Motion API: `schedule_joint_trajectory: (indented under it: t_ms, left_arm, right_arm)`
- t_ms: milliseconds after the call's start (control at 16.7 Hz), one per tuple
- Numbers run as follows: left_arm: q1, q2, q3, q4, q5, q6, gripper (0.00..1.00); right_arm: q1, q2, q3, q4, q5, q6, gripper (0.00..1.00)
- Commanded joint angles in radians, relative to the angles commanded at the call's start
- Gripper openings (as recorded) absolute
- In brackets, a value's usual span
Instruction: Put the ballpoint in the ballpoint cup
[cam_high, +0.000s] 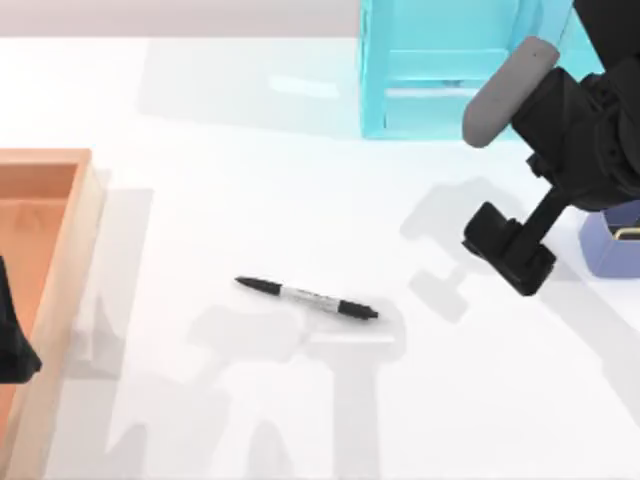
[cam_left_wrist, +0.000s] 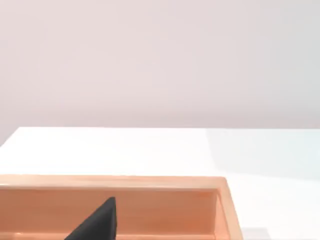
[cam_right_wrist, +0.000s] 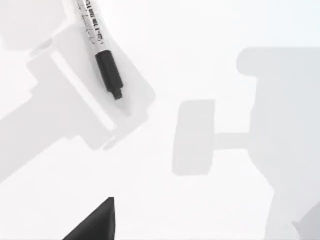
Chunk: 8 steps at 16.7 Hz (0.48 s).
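The ballpoint (cam_high: 305, 297) lies flat near the middle of the white table, black at both ends with a printed white barrel. Its black end (cam_right_wrist: 108, 74) also shows in the right wrist view. My right gripper (cam_high: 505, 255) hovers open to the right of the ballpoint, well apart from it and holding nothing; one fingertip (cam_right_wrist: 97, 222) shows in its wrist view. The ballpoint cup (cam_high: 612, 240), periwinkle blue, stands at the table's right edge, partly hidden behind my right arm. My left gripper (cam_high: 12, 350) is parked open over the orange tray at the far left.
An orange wooden tray (cam_high: 62, 230) runs along the left edge, and its rim (cam_left_wrist: 125, 182) crosses the left wrist view. A large cyan shelf unit (cam_high: 440, 70) stands at the back right. Bare white table surrounds the ballpoint.
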Motion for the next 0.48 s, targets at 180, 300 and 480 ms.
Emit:
schedule_joint_trajectory:
  t_ms: [180,300,480]
  left_arm:
    - [0.0,0.0,0.0,0.0,0.0,0.0,1.0]
    - [0.0,0.0,0.0,0.0,0.0,0.0,1.0]
    - [0.0,0.0,0.0,0.0,0.0,0.0,1.0]
  right_arm:
    - [0.077,0.275,0.268,-0.166,0.006,-0.044,1.0]
    - [0.12,0.443,0.44,-0.27,0.013,-0.065,1.0]
    - [0.173,0.663,0.68,-0.411,0.029,-0.086,1.0]
